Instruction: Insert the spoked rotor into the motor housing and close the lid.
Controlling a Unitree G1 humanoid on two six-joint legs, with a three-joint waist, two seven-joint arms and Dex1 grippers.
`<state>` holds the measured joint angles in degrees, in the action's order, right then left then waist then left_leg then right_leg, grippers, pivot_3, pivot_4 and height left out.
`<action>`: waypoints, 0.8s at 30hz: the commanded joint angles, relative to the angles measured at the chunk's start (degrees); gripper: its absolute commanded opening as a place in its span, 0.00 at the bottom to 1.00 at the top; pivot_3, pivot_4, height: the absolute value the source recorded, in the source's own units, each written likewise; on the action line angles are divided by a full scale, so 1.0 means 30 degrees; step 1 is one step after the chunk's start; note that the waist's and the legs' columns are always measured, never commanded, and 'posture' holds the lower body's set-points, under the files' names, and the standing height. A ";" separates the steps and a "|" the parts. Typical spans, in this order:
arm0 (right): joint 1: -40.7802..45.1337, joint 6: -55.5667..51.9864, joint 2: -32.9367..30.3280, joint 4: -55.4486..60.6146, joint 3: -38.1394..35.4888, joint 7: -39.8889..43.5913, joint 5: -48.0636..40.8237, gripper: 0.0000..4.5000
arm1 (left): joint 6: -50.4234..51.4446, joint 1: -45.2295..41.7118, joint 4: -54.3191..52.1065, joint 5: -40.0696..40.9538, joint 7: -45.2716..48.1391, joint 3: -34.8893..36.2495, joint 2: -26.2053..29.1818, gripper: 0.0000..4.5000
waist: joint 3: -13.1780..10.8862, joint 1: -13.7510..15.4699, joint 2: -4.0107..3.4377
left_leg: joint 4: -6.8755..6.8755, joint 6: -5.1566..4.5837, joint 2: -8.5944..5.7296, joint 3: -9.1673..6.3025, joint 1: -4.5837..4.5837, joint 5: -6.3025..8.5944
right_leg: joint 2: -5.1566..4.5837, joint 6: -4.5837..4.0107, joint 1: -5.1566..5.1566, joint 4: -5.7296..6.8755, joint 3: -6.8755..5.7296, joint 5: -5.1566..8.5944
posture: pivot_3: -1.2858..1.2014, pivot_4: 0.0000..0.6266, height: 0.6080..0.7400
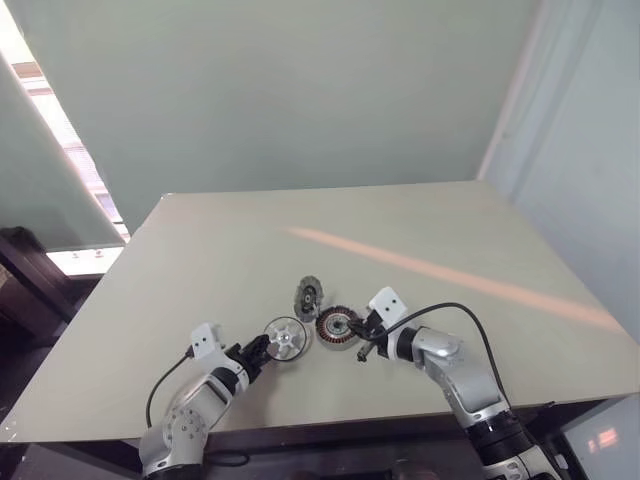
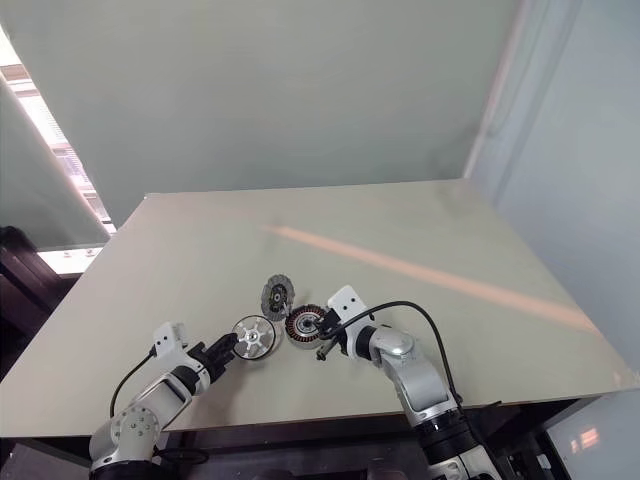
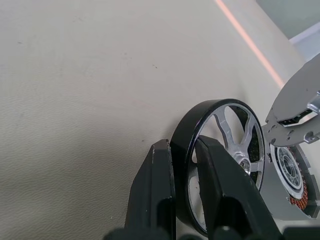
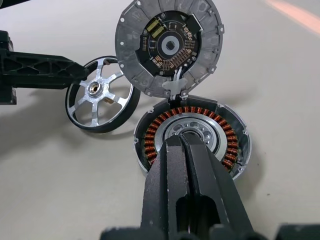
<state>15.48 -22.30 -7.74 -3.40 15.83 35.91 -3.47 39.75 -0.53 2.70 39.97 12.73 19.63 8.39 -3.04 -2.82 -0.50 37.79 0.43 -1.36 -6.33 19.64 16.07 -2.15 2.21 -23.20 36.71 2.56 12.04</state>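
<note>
One spoked rotor (image 4: 98,95), one motor housing (image 4: 192,134), one lid (image 4: 169,46), all clustered on the tabletop (image 1: 420,230) between the two end effectors. Rotor: silver spokes and hub, dark rim, tipped up on edge. The left end effector (image 3: 182,165) is pinching its rim, one finger (image 3: 155,190) outside the rim and the other finger (image 3: 225,185) inside against the spokes. From the head camera the rotor sits right at the left end effector's tips, just beside the housing.

Housing lies flat right in front of the right end effector (image 4: 181,142), ring of copper windings around a silver-grey bearing centre. Nothing sits in its well; the centre is bare. The right end effector's fingers are pressed together, nothing between them, tips over the housing's centre; contact with it cannot be told.

Lid stands upright on the far side of the housing from the right end effector, joined at the housing's rim by a small hinge-like tab, inner face with circuit board and copper traces turned toward the right end effector. Housing open.

One black cable (image 1: 455,315) loops off the right wrist.
</note>
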 commanded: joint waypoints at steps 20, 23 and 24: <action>0.0064 0.0393 -0.0399 0.0617 -0.0241 0.0158 -0.0391 0.00 | 0.2773 0.2149 -0.3575 0.7671 -0.1977 0.4260 -0.1315 0.06 | -0.0095 -0.0006 0.0153 | 0.0002 0.0007 0.0017 -0.0048 0.0052 0.0005 | 0.0002 -0.0003 -0.0049 -0.0003 -0.0043 0.0002 | 0.52 0.00 1.00; 0.0013 0.0426 -0.0449 0.0584 -0.0246 0.0161 -0.0385 0.00 | 0.3638 0.2658 -0.4435 0.8757 -0.2780 0.3986 -0.1379 0.06 | -0.0106 -0.0011 0.0172 | 0.0009 0.0018 0.0015 -0.0048 0.0061 0.0011 | 0.0000 -0.0004 -0.0049 -0.0014 -0.0040 0.0003 | 0.52 0.00 1.00; -0.0007 0.0420 -0.0471 0.0593 -0.0256 0.0163 -0.0388 0.00 | 0.3919 0.2893 -0.4811 0.9080 -0.3025 0.3785 -0.1407 0.06 | -0.0108 -0.0011 0.0174 | 0.0008 0.0022 0.0015 -0.0046 0.0062 0.0014 | 0.0000 -0.0004 -0.0047 -0.0017 -0.0038 0.0003 | 0.52 0.00 1.00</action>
<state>15.02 -22.15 -9.04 -3.19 15.86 36.43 -3.47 50.27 7.97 -8.19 64.38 4.59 31.78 4.10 -3.36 -2.85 0.02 37.82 0.50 -1.32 -6.47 19.83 16.11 -2.15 2.20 -23.35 36.66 2.45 12.05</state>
